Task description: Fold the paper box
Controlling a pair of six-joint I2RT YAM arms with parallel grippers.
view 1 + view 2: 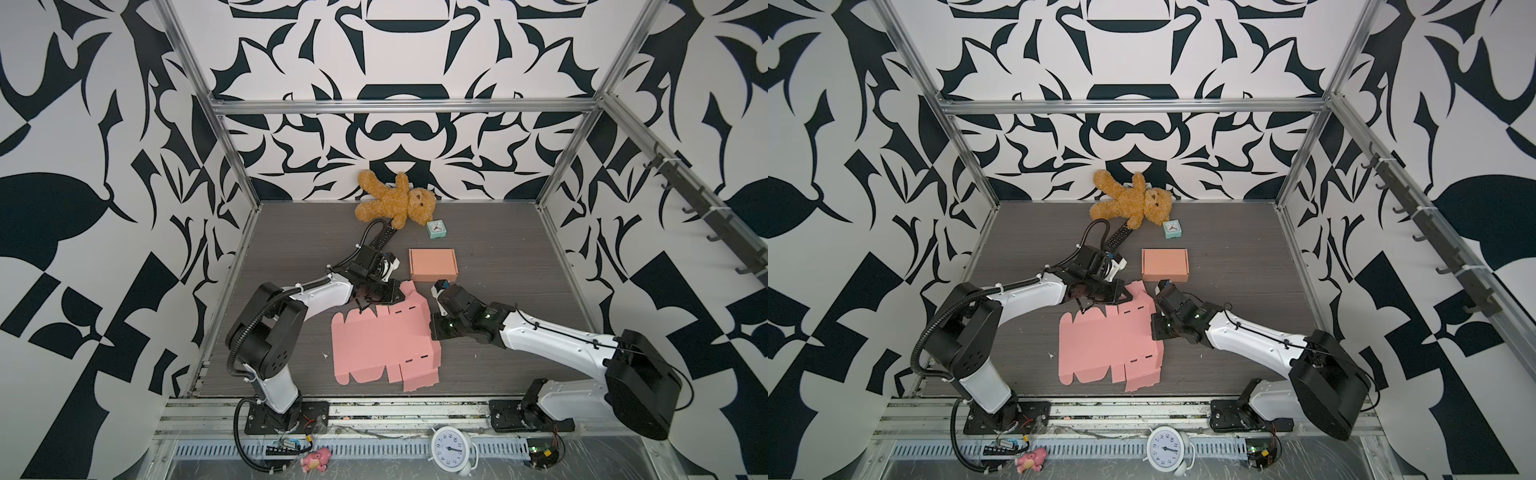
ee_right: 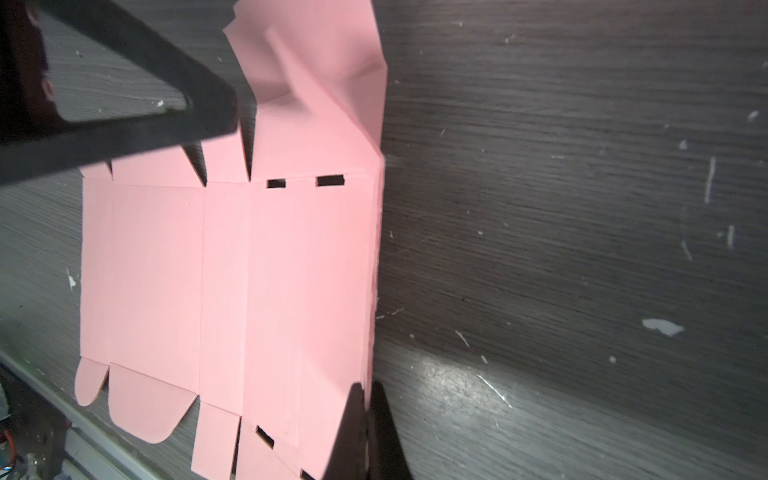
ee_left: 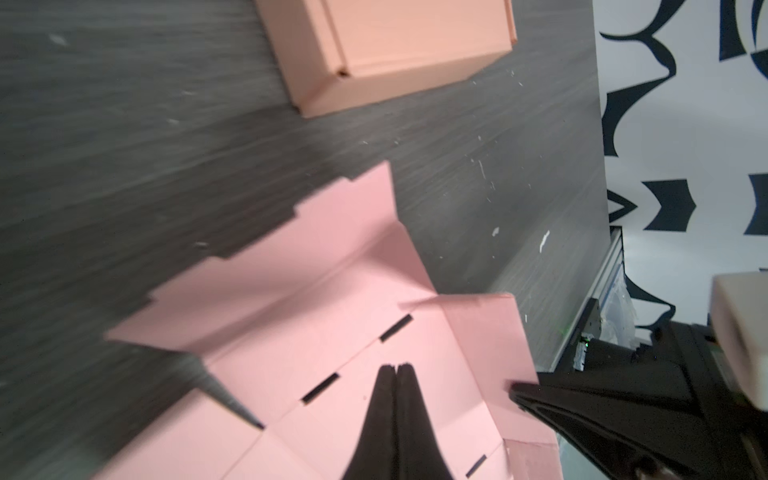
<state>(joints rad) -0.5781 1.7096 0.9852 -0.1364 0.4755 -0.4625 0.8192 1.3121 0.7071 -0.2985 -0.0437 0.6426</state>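
The only writing that can be read is the ring of black hour numerals on the white round alarm clock (image 1: 451, 449), at the bottom centre of both top views.

The flat pink die-cut paper box sheet (image 1: 382, 349) lies on the dark grey wood-grain table (image 1: 498, 257) in the middle of both top views, between the two arms. Its upper right flaps are lifted off the surface.

The left gripper (image 3: 397, 370), at the lower centre of the left wrist view, has its jaws pressed together with nothing between them. Its tip sits over a panel just beside two black slots; whether it actually touches the paper is hard to tell.

The right gripper (image 2: 368, 388), at the bottom centre of the right wrist view, is closed thinly on the sheet's long edge, and the pink edge runs in between its fingers.

A closed peach cardboard box (image 1: 432, 264) sits just above the sheet, apart from it.
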